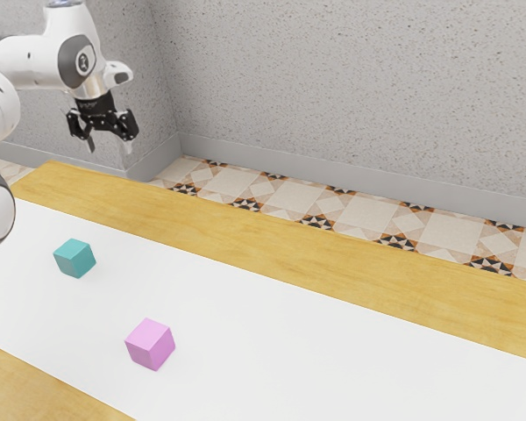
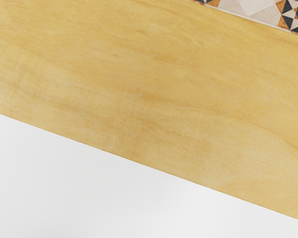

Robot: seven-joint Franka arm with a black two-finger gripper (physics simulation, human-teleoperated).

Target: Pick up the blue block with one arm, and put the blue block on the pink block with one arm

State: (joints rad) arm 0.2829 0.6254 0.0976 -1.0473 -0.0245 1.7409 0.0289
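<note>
Exterior view: matte cubic blue block (image 1: 74, 258)

Wooden table (image 1: 333, 254), light grain, with a white sheet (image 1: 333, 351) running across it as a wide band; wood shows along both long edges. Two cubes sit on the sheet, well apart: blue block (image 1: 74, 258), and pink block (image 1: 150, 343) at about 5 o'clock from it. Both rest flat.

The pink block (image 1: 150, 343) sits on the white mat (image 1: 333, 351) covering the wooden table (image 1: 351, 259). The blue block (image 1: 74, 258) lies near the pink block but apart from it, toward the exterior view's left and farther back. The gripper (image 1: 103, 133) hangs high above and beyond the pink block, fingers spread, holding nothing.
</note>
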